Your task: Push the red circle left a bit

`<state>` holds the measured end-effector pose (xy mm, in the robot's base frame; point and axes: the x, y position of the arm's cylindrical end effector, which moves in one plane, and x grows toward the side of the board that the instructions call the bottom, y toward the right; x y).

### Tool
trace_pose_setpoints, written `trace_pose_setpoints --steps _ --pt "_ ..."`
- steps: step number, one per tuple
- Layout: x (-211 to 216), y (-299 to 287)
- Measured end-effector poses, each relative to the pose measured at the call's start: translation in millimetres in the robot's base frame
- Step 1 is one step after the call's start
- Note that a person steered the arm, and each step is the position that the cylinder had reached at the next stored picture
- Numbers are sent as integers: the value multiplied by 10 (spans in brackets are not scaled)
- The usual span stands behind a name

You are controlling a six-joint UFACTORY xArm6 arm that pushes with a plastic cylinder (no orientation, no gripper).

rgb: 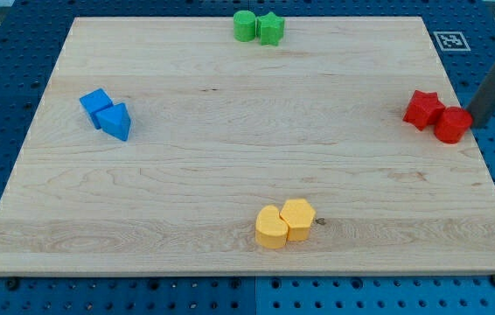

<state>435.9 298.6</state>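
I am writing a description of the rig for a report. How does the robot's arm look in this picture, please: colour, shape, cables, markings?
A straight dark grey rod shows, round and smooth, with part of its light grey and black mount above it, entering from the view's top right. My tip is plain and blunt. No cables, markings or end effector are visible.

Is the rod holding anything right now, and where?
Nothing is held. My tip rests at the right side of the red circle block, apparently touching it.
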Motion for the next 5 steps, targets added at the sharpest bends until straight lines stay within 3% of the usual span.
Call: trace_pose_setpoints --steps 1,3,5 --pt "130 -80" --pt "-57 -425" --pt "265 -725"
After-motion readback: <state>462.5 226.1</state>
